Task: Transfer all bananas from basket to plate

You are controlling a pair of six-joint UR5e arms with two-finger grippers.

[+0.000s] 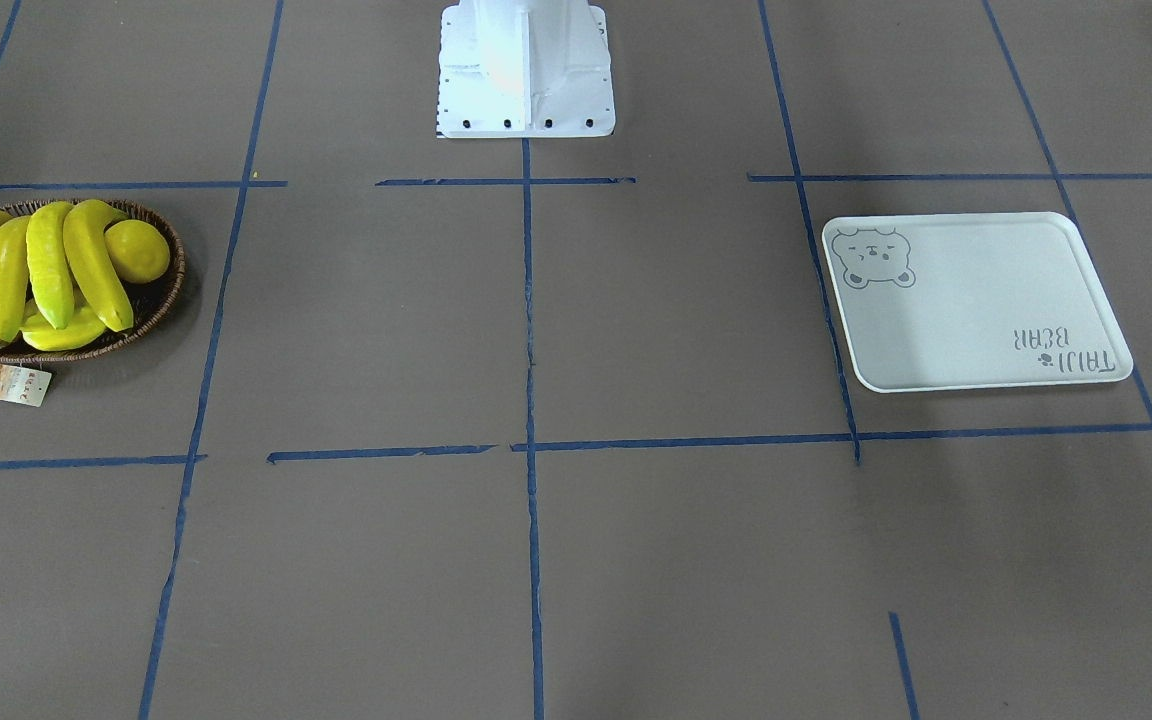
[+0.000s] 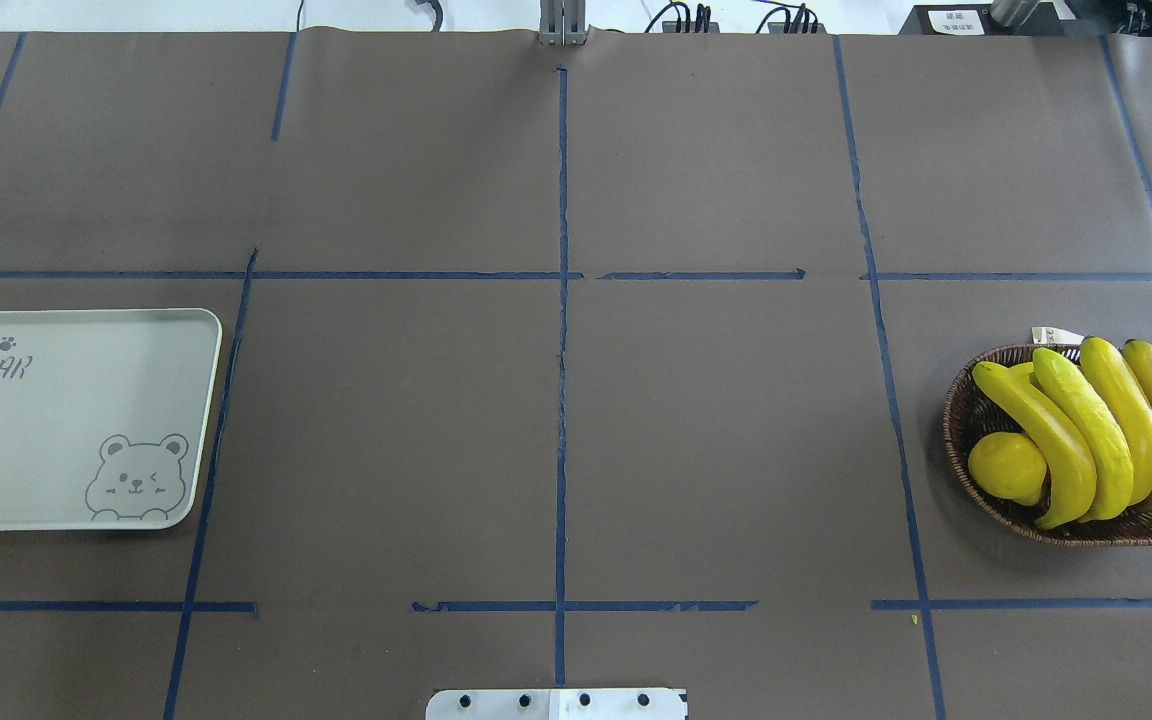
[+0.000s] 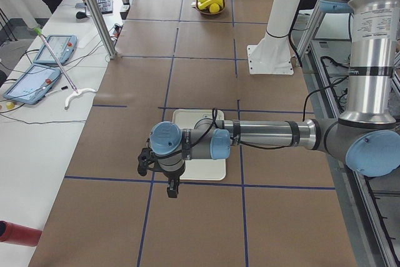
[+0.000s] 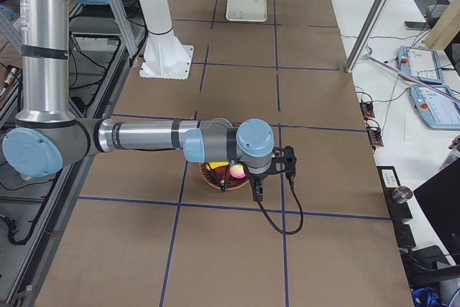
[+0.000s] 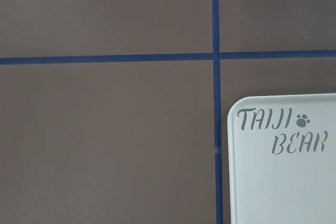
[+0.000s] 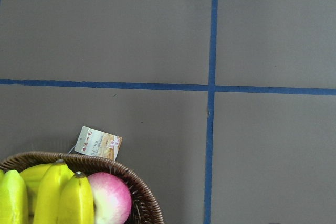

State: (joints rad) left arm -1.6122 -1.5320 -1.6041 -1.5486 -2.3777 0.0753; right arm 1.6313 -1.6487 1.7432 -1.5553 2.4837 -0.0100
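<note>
Five glossy greenish-yellow bananas point(image 2: 1096, 430), in one wicker basket point(image 2: 964, 420) at 3 o'clock, one plate point(image 2: 56, 440) at 9 o'clock; left gripper point(image 3: 172, 189), right gripper point(image 4: 256, 193), finger opening impossible to tell

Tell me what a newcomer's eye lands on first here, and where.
The long curved bright yellow bananas stand out first, piled with a round yellow lemon in the shallow brown woven wicker basket far out on the robot's right side. Far out on its left lies the flat white bear-print plate, holding nothing.

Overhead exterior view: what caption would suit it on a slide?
Five bananas and a lemon sit in a wicker basket at right; the white bear-print plate lies bare at left.
</note>
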